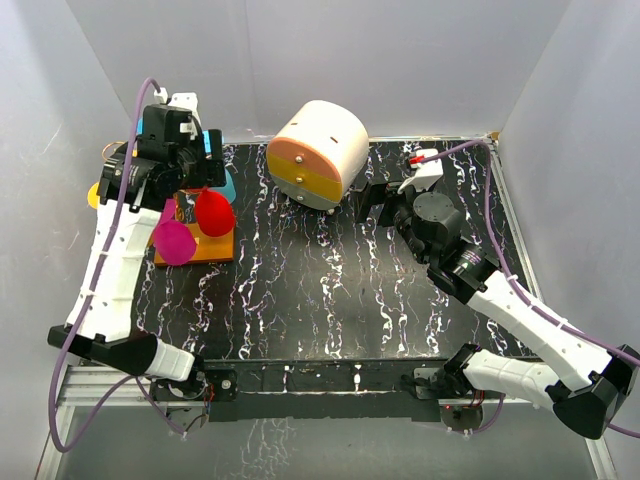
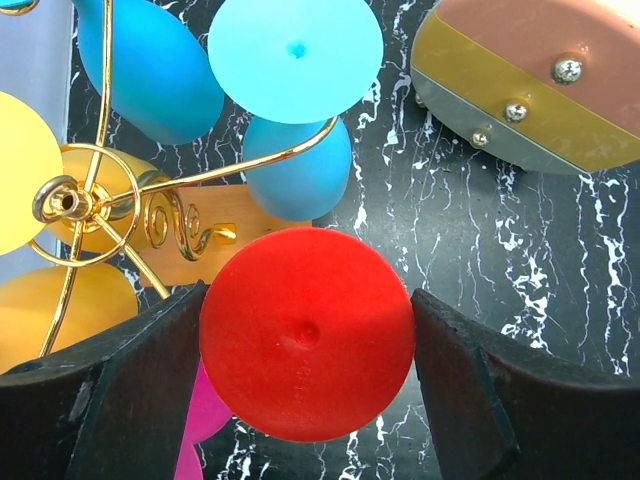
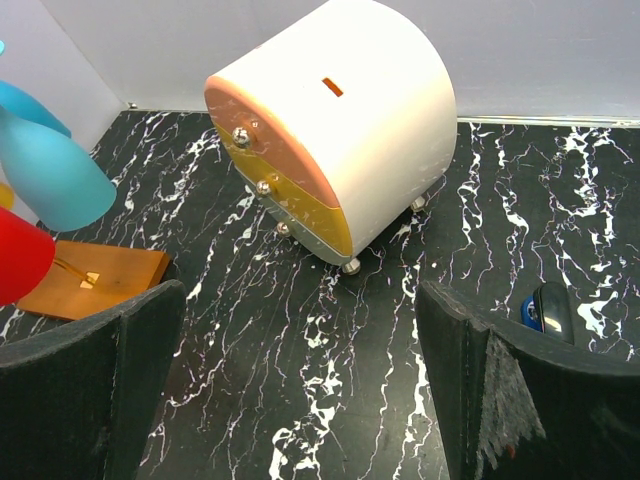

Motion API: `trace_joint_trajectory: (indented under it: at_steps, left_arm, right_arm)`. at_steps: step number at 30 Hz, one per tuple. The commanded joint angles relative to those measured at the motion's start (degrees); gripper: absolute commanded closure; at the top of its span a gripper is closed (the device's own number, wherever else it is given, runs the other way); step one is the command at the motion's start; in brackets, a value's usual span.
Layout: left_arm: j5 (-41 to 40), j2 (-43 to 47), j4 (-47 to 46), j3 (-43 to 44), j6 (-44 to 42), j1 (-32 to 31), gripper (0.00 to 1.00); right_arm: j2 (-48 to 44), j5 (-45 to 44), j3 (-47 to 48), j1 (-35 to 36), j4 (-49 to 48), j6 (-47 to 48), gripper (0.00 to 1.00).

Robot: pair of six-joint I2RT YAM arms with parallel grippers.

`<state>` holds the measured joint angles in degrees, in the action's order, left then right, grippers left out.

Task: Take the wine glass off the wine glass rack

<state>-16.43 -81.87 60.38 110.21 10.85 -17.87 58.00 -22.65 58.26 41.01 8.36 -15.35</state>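
Observation:
The wine glass rack (image 2: 75, 200) is a gold wire stand on an orange base (image 1: 205, 251) at the table's left. It carries upside-down glasses: cyan (image 2: 295, 55), yellow (image 2: 20, 170), magenta (image 1: 174, 240) and red (image 1: 213, 212). My left gripper (image 2: 305, 385) is over the rack. Its jaws press both sides of the red glass's round foot (image 2: 305, 335). The stem and bowl are hidden under the foot. My right gripper (image 3: 300, 400) is open and empty, high over the table right of centre, facing the rack.
A white rounded drawer box (image 1: 318, 153) with orange and yellow fronts stands at the back centre, close to the rack. A small blue and black object (image 3: 548, 308) lies on the table by my right finger. White walls close in the table.

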Motion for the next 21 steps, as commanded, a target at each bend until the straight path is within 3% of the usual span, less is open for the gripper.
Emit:
trace_joint_trajectory:
  at_steps: [1,8,21]
  left_arm:
    - [1.7,3.2,0.8,1.8,-0.7,-0.2,0.39]
    - [-6.2,3.2,2.9,1.4,-2.4,-0.2,0.39]
    - [-10.4,3.0,-2.0,0.6,-2.2,-0.3,0.36]
  right_arm:
    - [-0.7,-0.5,-0.3,-0.2,-4.3,-0.6,0.02]
    - [-0.7,-0.2,-0.1,-0.1,-4.4,-0.7,0.02]
    - [-0.2,0.4,0.0,-0.1,-4.6,-1.3,0.02]
